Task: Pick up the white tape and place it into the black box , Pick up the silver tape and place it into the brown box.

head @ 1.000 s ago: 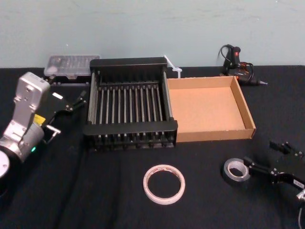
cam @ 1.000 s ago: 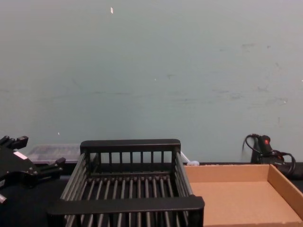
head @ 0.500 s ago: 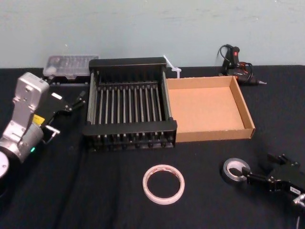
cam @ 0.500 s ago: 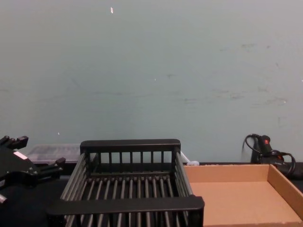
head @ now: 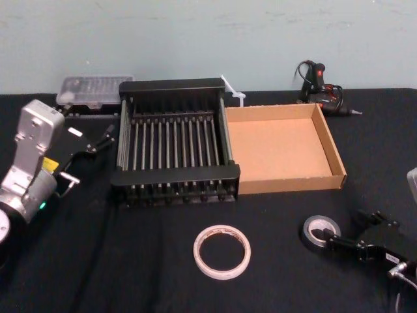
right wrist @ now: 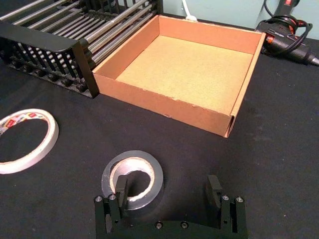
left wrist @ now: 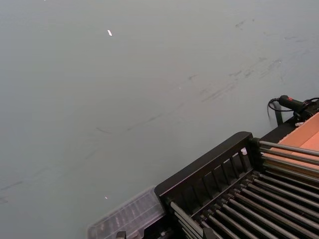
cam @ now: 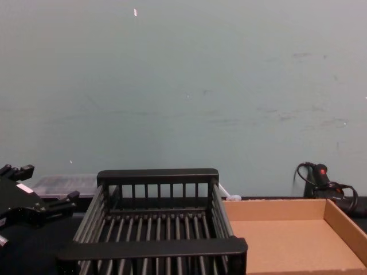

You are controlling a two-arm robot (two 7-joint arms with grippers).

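Observation:
The silver tape (head: 320, 232) lies flat on the black table, front right. My right gripper (head: 355, 229) is open and low at it. In the right wrist view one finger (right wrist: 121, 186) stands in the hole of the silver tape (right wrist: 149, 169) and the other finger (right wrist: 214, 188) stands outside, apart from the roll. The white tape (head: 222, 251) lies flat front centre, also seen as a ring (right wrist: 47, 137). The black box (head: 174, 175) sits behind it, with the brown box (head: 290, 184) touching its right side. My left gripper (head: 98, 138) hangs open left of the black box.
A clear plastic case (head: 91, 88) stands behind the black box's left corner. A glue gun (head: 319, 81) with its cable lies behind the brown box. Bare black cloth runs along the front of the table between the two tapes.
My right gripper has sunk toward the table and drawn in on the silver tape, one finger now inside its hole. The left arm and both tapes have stayed put.

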